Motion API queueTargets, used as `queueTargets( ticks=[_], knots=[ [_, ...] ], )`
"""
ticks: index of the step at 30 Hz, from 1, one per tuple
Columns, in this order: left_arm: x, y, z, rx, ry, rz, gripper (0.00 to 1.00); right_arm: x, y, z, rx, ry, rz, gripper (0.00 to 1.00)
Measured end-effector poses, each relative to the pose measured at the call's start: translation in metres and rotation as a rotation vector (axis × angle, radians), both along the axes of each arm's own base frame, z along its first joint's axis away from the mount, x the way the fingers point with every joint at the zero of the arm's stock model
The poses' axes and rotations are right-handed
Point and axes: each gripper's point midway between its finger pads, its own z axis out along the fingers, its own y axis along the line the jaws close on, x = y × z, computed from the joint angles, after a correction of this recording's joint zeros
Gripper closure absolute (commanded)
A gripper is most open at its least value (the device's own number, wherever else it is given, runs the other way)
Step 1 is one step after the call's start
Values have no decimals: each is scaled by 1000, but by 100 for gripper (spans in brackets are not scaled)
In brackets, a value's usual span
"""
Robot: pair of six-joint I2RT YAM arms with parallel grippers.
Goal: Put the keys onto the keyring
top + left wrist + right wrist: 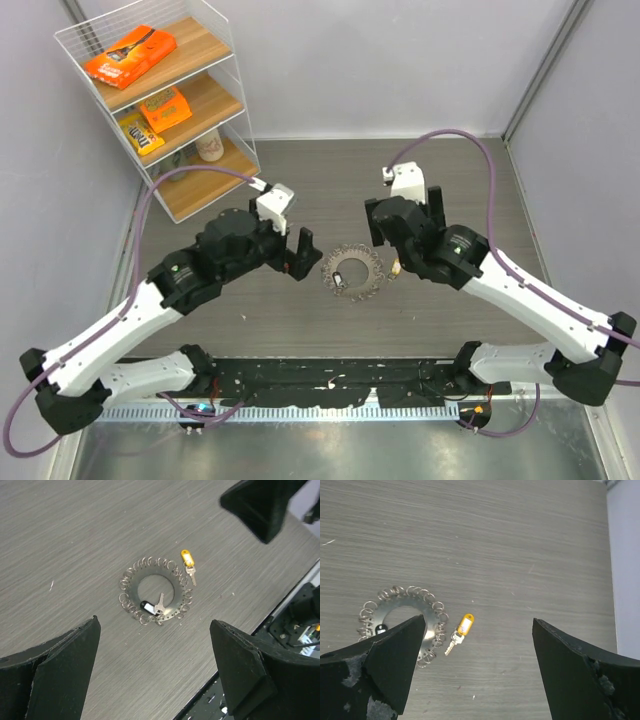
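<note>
**Both Grippers Wide Open Over the Table**

We see the keyring (129, 584) lying flat on the grey table (330, 180), between the two arms. It is a round loop with lots of little silver rings on it and a hole in the middle.

The dark-headed key (150, 607) lies on top of the keyring, with its tip pointing into the hole. We cannot tell if it is hooked on. The yellow key (187, 560) lies on the table just beside the keyring, on the right arm's side.

The left gripper (155, 631) hangs to the left of the keyring. Its fingers (60, 680) are spread wide and hold nothing. The right gripper (479, 630) hangs over the yellow key, spread wide too, with nothing in it.

A shelf (215, 45) with snack packs stands in the far left corner.
</note>
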Motion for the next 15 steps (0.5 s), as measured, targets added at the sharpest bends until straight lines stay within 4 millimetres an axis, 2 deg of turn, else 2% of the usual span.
queueTargets(
  ticks=[3, 8, 11, 15],
  knots=[
    [8, -9, -15, 50, 22, 17, 1, -10, -18, -5, 22, -4, -66, 5],
    [16, -17, -30, 77, 45, 26, 1, -15, -28, -14, 19, 10, -96, 5],
    [17, -27, -35, 65, 67, 9, 1, -27, -35, -37, 3, 51, -75, 5],
    [18, -46, -56, 84, 126, -14, 1, -46, -46, -66, 8, 109, -38, 5]
  ],
)
